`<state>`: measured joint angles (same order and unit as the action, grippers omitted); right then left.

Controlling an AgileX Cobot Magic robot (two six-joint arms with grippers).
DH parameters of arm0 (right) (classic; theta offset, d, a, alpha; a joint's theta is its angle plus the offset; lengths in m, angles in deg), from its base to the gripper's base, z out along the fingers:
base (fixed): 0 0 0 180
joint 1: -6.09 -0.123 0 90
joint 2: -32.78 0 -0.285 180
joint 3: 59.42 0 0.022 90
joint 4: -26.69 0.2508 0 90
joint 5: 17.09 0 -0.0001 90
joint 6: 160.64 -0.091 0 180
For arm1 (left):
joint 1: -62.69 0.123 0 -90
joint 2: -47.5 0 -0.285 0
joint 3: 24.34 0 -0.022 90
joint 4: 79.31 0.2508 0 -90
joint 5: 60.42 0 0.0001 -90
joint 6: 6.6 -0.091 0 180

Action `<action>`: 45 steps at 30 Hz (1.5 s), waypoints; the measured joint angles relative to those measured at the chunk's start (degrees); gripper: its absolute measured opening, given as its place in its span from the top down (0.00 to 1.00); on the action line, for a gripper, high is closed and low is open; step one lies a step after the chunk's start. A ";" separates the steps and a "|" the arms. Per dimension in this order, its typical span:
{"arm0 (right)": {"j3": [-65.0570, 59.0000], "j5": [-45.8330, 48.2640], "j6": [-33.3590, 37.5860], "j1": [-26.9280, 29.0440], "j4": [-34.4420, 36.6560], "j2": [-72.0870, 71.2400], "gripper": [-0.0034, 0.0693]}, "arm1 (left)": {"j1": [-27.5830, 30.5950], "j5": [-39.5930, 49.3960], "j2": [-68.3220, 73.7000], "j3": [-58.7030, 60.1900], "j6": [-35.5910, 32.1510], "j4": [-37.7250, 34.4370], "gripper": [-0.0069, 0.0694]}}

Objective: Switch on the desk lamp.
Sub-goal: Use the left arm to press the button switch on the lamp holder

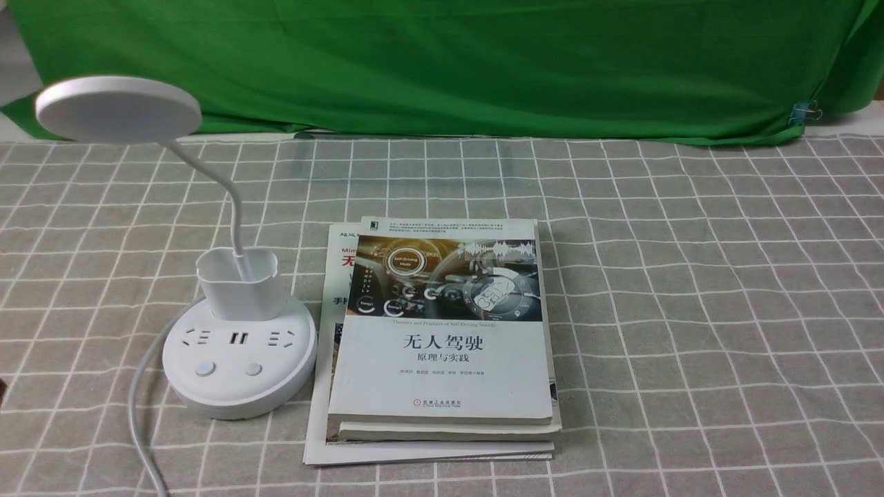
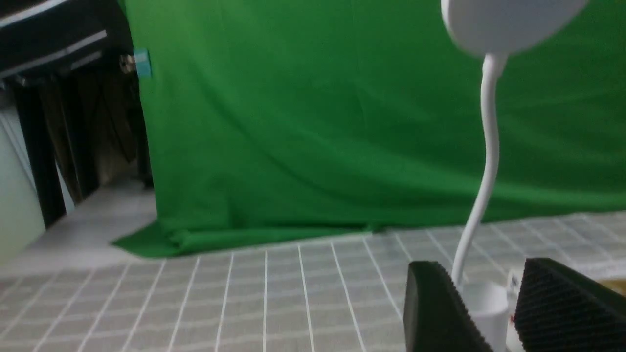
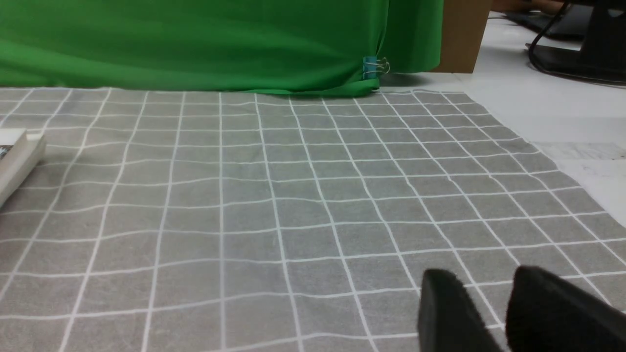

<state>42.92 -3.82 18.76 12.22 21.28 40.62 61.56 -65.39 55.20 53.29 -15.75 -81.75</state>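
— Green backdrop at back, grey checked cloth over surface; where's the desk lamp?
— Robot's left side in front view; round base just beside the stacked books, maybe touching, can't tell; cup sits on base, neck bends up to disc head, which hangs further left; head looks unlit, so press not done yet imo.
— Fingers?
— Left fingers apart, nothing clamped; well above the surface, wrist cam sees cup + neck past them; arm not in front view. Right fingers show a narrow gap, empty, over bare cloth; lamp not in that view.
— Step?
— Get left arm over base top; 2 buttons there, left button w/ bluish tint, right button plain; can't tell which is the light. Bring fingers together for one blunt tip; come from above on near side of base, clear of cup + neck; push straight down, short; a sideways push could slide the base or snag the cord.
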 joint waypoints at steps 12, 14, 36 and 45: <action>0.00 -0.05 0.00 0.00 0.00 0.00 0.62 | 0.00 -8.62 0.00 0.00 5.59 -0.64 0.60; 0.00 -0.05 0.00 0.00 0.00 0.00 0.62 | 0.00 -13.33 -0.04 -0.21 9.69 -1.31 0.60; 0.00 -0.05 0.00 0.00 0.00 0.00 0.62 | 0.00 35.64 37.32 -32.19 9.15 2.86 0.60; 0.00 -0.05 0.00 0.00 0.00 0.00 0.62 | 0.00 35.39 55.34 -32.19 1.96 -9.84 0.60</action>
<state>42.92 -3.87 18.76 12.22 21.28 40.62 61.56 -30.00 110.53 21.10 -13.79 -91.59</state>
